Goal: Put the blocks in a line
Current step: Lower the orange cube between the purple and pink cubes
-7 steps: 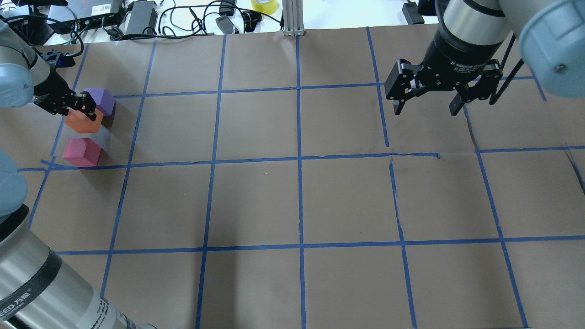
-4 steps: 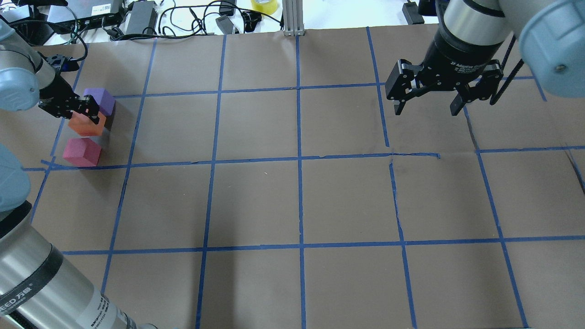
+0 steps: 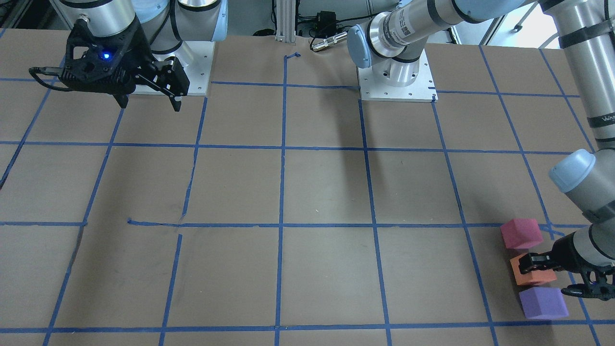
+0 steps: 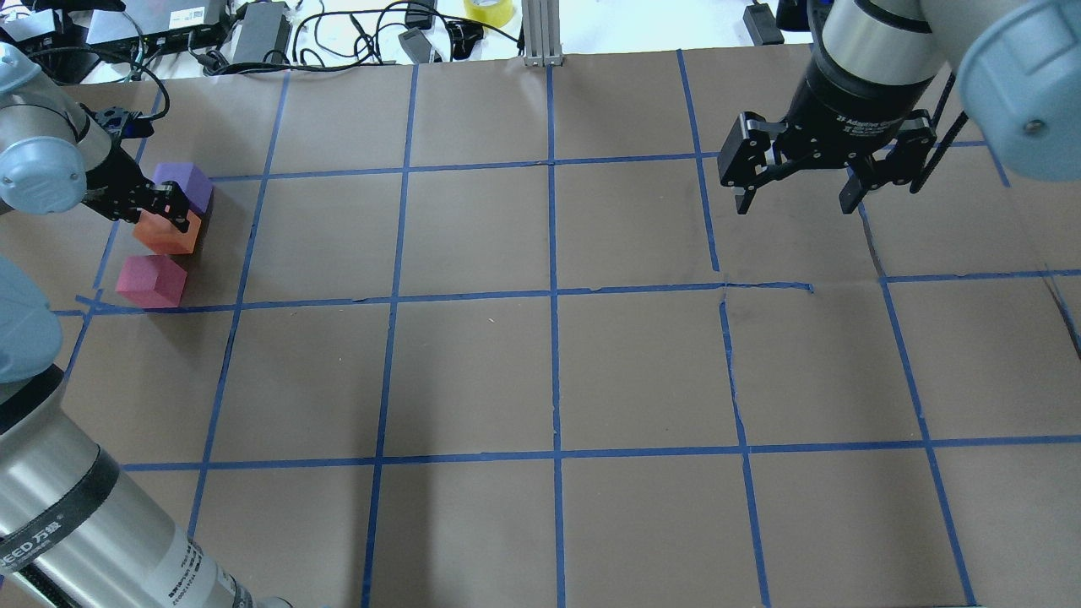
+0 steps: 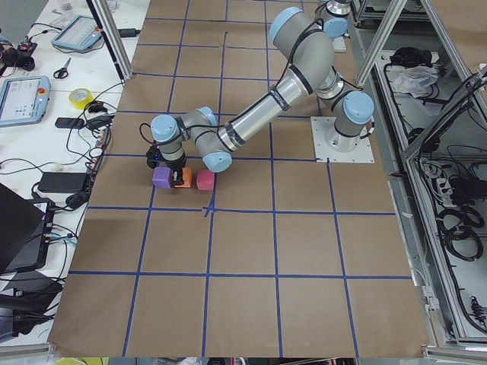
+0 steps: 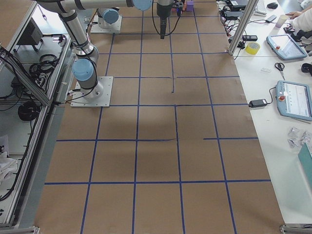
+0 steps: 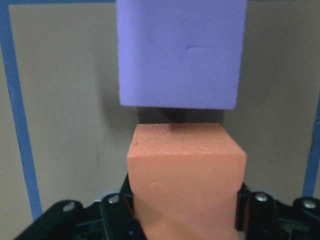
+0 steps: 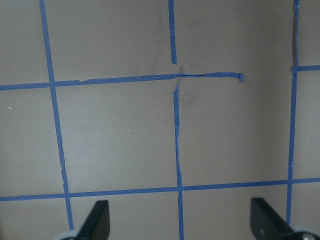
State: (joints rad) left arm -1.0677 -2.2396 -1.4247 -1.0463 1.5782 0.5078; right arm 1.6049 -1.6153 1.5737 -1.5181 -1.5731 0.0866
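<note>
My left gripper (image 4: 159, 211) is shut on the orange block (image 4: 171, 236) and holds it low at the table's far left. The orange block sits between the purple block (image 4: 186, 181) behind it and the pinkish-red block (image 4: 150, 281) in front. In the left wrist view the orange block (image 7: 185, 180) is between the jaws with the purple block (image 7: 180, 50) just beyond it. In the front-facing view the three blocks form a short row: pinkish-red (image 3: 521, 233), orange (image 3: 531, 276), purple (image 3: 543, 302). My right gripper (image 4: 794, 203) is open and empty, high at the far right.
Brown paper with a blue tape grid (image 4: 553, 291) covers the table. Cables, power bricks and a yellow tape roll (image 4: 488, 8) lie beyond the far edge. An aluminium post (image 4: 540, 34) stands at the back centre. The arm bases (image 3: 396, 81) are bolted at the robot's side.
My left gripper has carried the orange block down and slightly right, into the gap between the purple and pinkish-red blocks. The right gripper has barely moved.
</note>
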